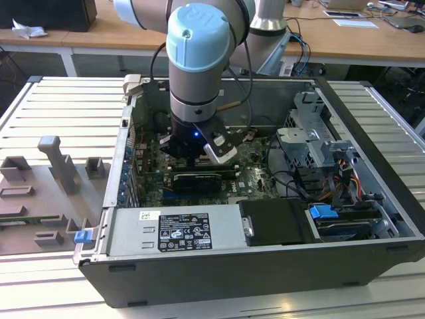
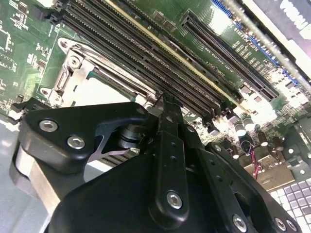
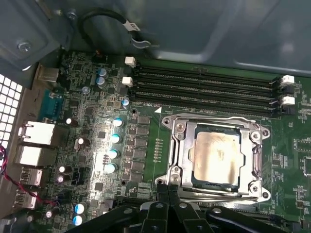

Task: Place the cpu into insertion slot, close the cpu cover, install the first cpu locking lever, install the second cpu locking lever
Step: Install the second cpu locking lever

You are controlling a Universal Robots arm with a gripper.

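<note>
Beige-silver cpu (image 3: pixel 216 156) sits flat in the slot (image 3: pixel 194 180), with the cover (image 3: pixel 182 145) down around it as a grey frame. Whether either lever is latched, I can't tell.

Gripper (image 3: pixel 167 191) hangs low over the board (image 3: pixel 146 87) at the socket's edge. Fingers (image 2: pixel 167 145) look pinched together, nothing visibly held; judged from the wrist views, not certain.

Risks, my read:
- Tips are right at the cover edge. A small sideways slip would scrape the frame or knock the cpu.
- Memory slots (image 3: pixel 204 90) run just beside the socket; a swing that way clips their white tabs.
- Capacitors (image 3: pixel 114 138) stand near the other side, easy to bend.

Room: case (image 1: pixel 372 166) walls box the arm in, and a cable (image 3: pixel 104 17) loops near the board edge. Straight up is the only clear way out; sideways is tight.
</note>
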